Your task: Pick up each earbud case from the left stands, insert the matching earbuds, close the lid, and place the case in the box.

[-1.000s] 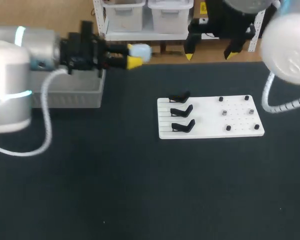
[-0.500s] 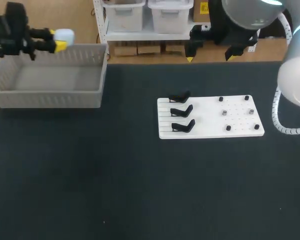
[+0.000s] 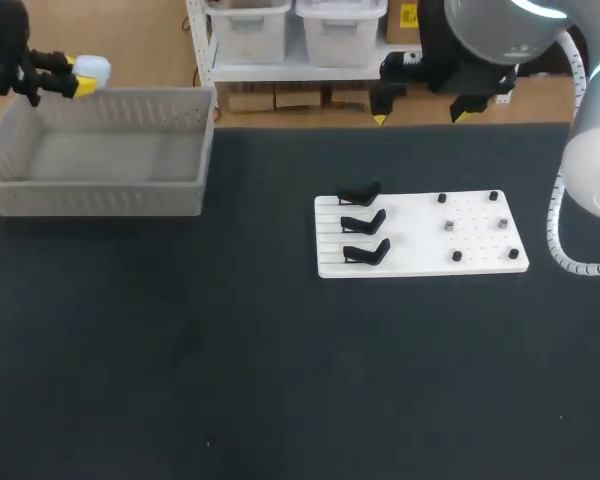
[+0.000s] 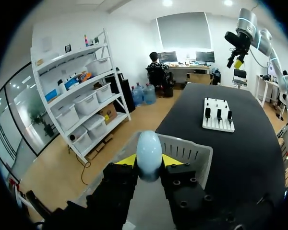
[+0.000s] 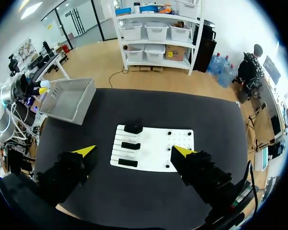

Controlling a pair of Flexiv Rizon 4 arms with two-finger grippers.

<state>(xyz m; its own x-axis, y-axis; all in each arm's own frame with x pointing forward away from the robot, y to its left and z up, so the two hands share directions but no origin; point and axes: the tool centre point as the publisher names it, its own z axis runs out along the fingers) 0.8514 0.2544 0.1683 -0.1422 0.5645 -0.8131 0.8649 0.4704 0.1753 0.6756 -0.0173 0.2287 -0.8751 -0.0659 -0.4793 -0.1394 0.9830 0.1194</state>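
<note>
"Left claw [image 3: 80, 80] is clamped on the pale blue earbud case [image 3: 92, 69], one yellow tip on each flank. It hangs above the far rim of the grey box [image 3: 100, 188], at ten o'clock on the bench [image 3: 280, 380]."

"How would that case handle?"

"Light, I'd say, with a hard, glossy, egg-round shell. It's likely slippery, so a grip across its widest part suits it, as the left wrist view [image 4: 149, 149] shows. I cannot see the lid seam."

"And the other arm?"

"Right claw [image 3: 418, 112] hovers at one o'clock, fingers wide apart and holding nothing. At three o'clock, the white board [image 3: 410, 205] carries three bare black stands [image 3: 365, 222]."
</note>
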